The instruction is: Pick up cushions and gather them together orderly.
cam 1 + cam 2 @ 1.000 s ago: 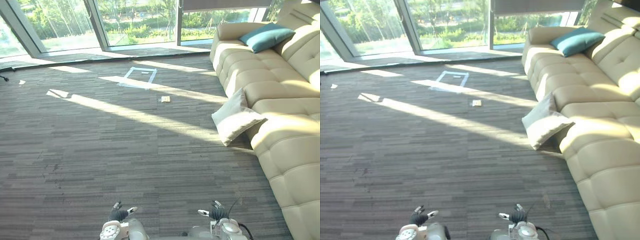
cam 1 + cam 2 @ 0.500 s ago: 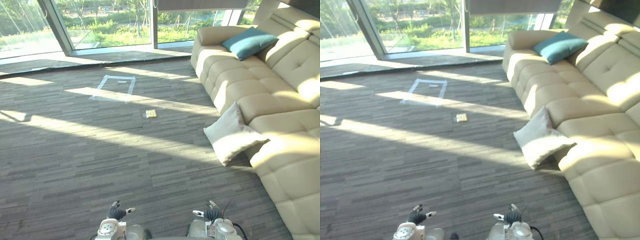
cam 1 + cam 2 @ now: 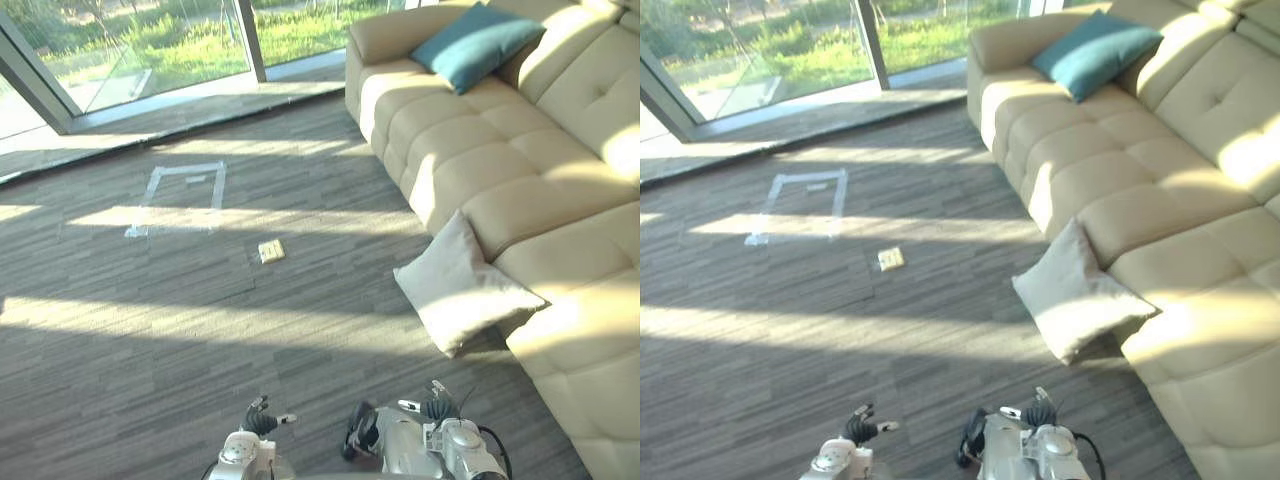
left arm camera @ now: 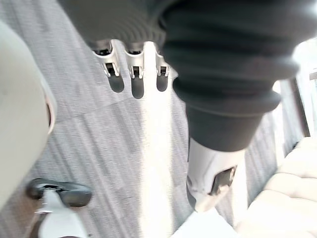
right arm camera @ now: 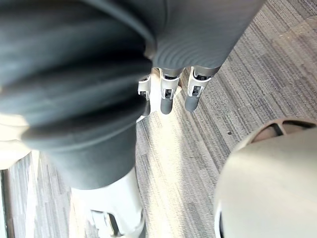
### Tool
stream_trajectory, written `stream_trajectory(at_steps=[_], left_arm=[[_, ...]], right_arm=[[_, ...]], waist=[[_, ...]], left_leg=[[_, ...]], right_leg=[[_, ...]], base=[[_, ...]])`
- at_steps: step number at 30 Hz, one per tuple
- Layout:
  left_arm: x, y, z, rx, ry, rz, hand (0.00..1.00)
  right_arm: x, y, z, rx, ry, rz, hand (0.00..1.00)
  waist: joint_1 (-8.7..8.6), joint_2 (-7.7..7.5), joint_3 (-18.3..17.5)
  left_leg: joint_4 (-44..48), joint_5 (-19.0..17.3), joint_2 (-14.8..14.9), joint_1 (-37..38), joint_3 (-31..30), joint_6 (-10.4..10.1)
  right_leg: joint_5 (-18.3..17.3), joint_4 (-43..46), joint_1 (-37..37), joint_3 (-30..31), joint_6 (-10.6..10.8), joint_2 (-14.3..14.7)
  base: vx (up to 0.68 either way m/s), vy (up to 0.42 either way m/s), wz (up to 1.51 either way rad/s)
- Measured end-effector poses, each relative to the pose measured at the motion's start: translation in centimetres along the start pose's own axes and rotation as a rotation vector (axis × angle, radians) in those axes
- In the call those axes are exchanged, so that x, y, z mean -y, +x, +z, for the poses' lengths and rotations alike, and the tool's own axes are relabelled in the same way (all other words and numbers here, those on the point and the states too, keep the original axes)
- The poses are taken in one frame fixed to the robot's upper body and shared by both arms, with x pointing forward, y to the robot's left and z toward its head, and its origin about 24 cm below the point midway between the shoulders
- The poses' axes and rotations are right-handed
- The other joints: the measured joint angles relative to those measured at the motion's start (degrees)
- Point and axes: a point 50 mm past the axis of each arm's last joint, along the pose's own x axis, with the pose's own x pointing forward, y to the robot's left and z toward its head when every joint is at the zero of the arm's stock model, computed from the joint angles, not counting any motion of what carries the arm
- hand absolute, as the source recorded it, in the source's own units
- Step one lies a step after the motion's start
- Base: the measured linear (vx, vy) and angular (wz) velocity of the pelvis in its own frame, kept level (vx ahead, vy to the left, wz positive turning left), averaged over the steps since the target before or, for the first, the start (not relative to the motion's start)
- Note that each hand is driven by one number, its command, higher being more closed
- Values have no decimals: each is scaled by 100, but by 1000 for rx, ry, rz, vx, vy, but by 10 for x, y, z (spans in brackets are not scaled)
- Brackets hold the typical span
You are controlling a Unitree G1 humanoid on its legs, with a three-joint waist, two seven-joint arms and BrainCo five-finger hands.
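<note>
My left hand point(image 3: 262, 419) and right hand point(image 3: 433, 408) hang low, fingers loose, holding nothing. Grey striped carpet point(image 3: 150, 340), sun bands, glass wall point(image 3: 150, 45) ahead. Cream sofa point(image 3: 470, 150) on my right. White cushion point(image 3: 462, 288) on the carpet, propped against the sofa front, one corner up. Teal cushion point(image 3: 475, 45) flat on the far seat by the armrest, long axis slanting towards the backrest.

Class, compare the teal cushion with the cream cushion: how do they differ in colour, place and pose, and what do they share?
The teal fabric cushion is blue-green; the cream fabric cushion nearly matches the cream sofa. The teal one rests up on the sofa's far end; the cream one stands on the grey carpet, tilted against the sofa's front. Both are squarish and plump.
</note>
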Motion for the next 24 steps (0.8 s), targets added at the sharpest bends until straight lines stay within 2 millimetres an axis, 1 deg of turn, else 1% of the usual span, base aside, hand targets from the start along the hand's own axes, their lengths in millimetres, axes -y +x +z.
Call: stream_trajectory(at_steps=[1,2,3,4,5,6,7,8,9,10,11,12,13,14,16,17,18,19,20,21,22,23,24], left_arm=[[-1,0,2,10,-2,4,0],[-4,1,4,20,-18,16,0],[-5,1,5,23,-23,20,0],[-5,1,7,34,-27,23,0],[-5,1,8,41,-34,27,0],[-6,1,8,44,-41,33,0],[-5,1,8,42,-50,36,0],[-5,1,8,41,-56,36,0],[-7,1,8,42,-69,43,0],[-15,1,7,37,-73,67,0],[-17,0,6,34,-72,73,0],[-21,0,4,25,-69,80,0],[-22,0,2,17,-65,83,0],[-25,-1,-1,5,-59,88,0],[-27,-3,-9,-17,-61,96,0],[-30,-5,-15,-40,-65,103,0],[-31,-6,-17,-45,-64,104,0],[-31,-6,-18,-50,-69,106,0],[-30,-5,-17,-54,-67,101,0],[-26,-5,-19,-73,-58,88,0],[-24,-5,-20,-76,-52,82,0],[-24,-5,-21,-79,-43,77,0],[-25,-6,-22,-85,-34,77,0]], right_arm=[[-1,0,-2,-10,1,1,0],[-2,-1,-3,-13,5,1,0],[-2,-1,-3,-14,5,1,0],[-4,-1,-5,-17,8,1,0],[-5,-1,-5,-19,9,2,0],[-7,-2,-6,-22,12,3,0],[-7,-2,-7,-23,13,-1,0],[-7,-3,-8,-23,12,-2,0],[-10,-5,-11,-28,20,4,0],[-16,-8,-16,-34,36,14,0],[-18,-9,-17,-39,36,19,0],[-21,-9,-18,-42,36,30,0],[-23,-9,-18,-42,39,37,0],[-22,-8,-17,-41,34,43,0],[-21,-8,-16,-35,18,50,0],[-22,-6,-11,-22,-2,58,0],[-22,-6,-10,-19,-5,59,0],[-21,-4,-5,-7,-10,58,0],[-18,-2,-1,4,-18,55,0],[-12,1,8,25,-39,44,0],[-11,3,12,36,-44,42,0],[-10,4,15,44,-47,40,0],[-12,2,11,34,-42,44,0]], waist=[[91,5,1],[130,-15,11],[143,-22,14],[168,-67,30],[187,-79,38],[191,-98,38],[205,-76,20],[227,-70,13],[322,-115,-58],[364,-371,-172],[386,-441,-209],[395,-519,-261],[393,-551,-271],[369,-555,-270],[351,-492,-289],[343,-430,-295],[336,-421,-295],[313,-377,-272],[297,-308,-229],[208,-148,-131],[183,-79,-91],[157,-56,-77],[149,-165,-108]], left_leg=[[-664,-36,-106,-220,-82,66],[-1427,-31,-347,-422,-424,77],[-1680,-29,-447,-500,-612,79],[-2258,1,-702,-600,-1118,42],[-2519,32,-797,-625,-1324,0],[-2999,171,-978,-626,-1770,-22],[-3362,379,-1027,-625,-1953,20],[-3357,539,-1009,-614,-1946,56],[-3211,902,-1035,-493,-1750,234],[-3049,637,-1131,-379,-1355,353],[-3056,588,-1174,-324,-1237,393],[-3086,495,-1214,-182,-966,491],[-3177,437,-1256,9,-790,580],[-3457,414,-1270,429,-547,620],[-3808,415,-1206,777,-383,620],[-4063,416,-1138,974,-222,618],[-4110,416,-1123,1004,-172,618],[-4252,416,-1062,1089,-32,617],[-4349,416,-1002,1168,41,616],[-4428,417,-842,1265,182,614],[-4472,429,-783,1343,262,595],[-4499,437,-756,1442,371,580],[-4497,441,-841,1616,421,540]], right_leg=[[10,-82,31,207,68,21],[-13,-129,125,527,115,51],[-23,-149,161,629,140,50],[-63,-160,229,922,226,40],[-87,-165,274,1056,268,41],[-165,-164,294,1309,407,48],[-283,-107,325,1603,596,83],[-334,-57,331,1735,661,93],[-519,137,333,2046,832,34],[-650,569,225,2175,1065,-219],[-654,794,95,2168,1126,-315],[-572,1380,-208,2039,1309,-537],[-490,1858,-413,1811,1430,-757],[-530,2269,-542,1191,1375,-1092],[-597,2279,-567,707,1301,-1213],[-647,2083,-725,458,1300,-1187],[-647,2011,-778,418,1299,-1172],[-633,1779,-1036,293,1280,-1114],[-583,1641,-1190,213,1197,-1047],[-419,1432,-1470,26,1020,-921],[-259,1267,-1613,-36,963,-850],[54,924,-1697,-64,898,-748],[591,420,-1711,64,804,-718]], base=[[367,43,-122],[309,48,-123],[333,118,-116],[205,86,-90],[412,221,-117],[331,241,-124],[404,308,-118],[357,325,-132],[384,359,-131],[383,353,-131],[414,377,-113],[321,292,-91],[425,373,-108],[284,239,-80],[252,173,-63],[182,90,-56],[223,65,-70],[179,-11,-53],[265,-36,-68],[221,-51,-52],[233,-59,-53],[276,-107,-46],[379,-205,-30]])
